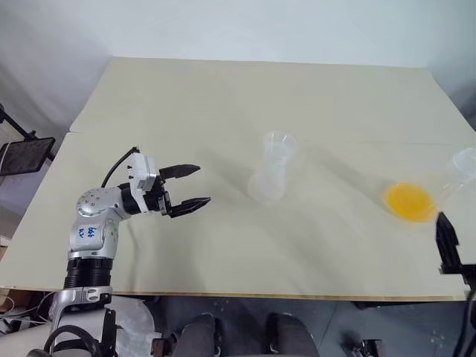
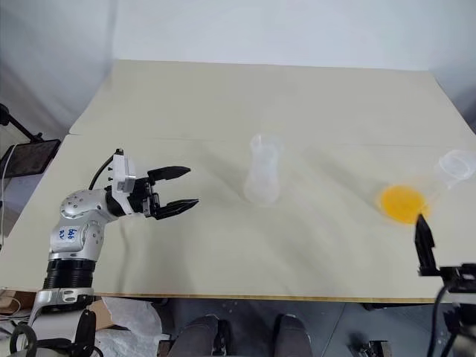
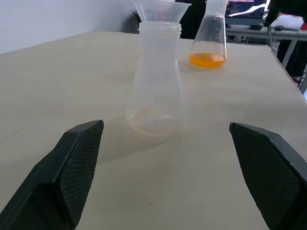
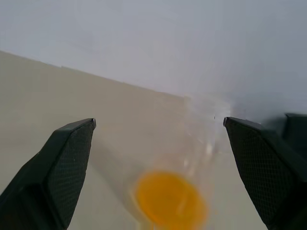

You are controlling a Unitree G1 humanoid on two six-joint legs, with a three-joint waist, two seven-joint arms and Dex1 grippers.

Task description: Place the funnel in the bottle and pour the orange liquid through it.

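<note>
The right gripper (image 1: 448,245) is chopped off by the right edge in the head views, just a black finger poking up. Flask (image 4: 192,172) with the orange liquid (image 4: 170,199) looks smeary up close, outline mostly lost.

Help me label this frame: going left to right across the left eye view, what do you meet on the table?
Left gripper → bottle with the funnel in it → flask of orange liquid → right gripper.

My left gripper (image 1: 190,186) sits level, pointing right, jaws spread wide, nothing in them. Right gripper (image 4: 158,167) low at my right side, jaws wide too.
</note>
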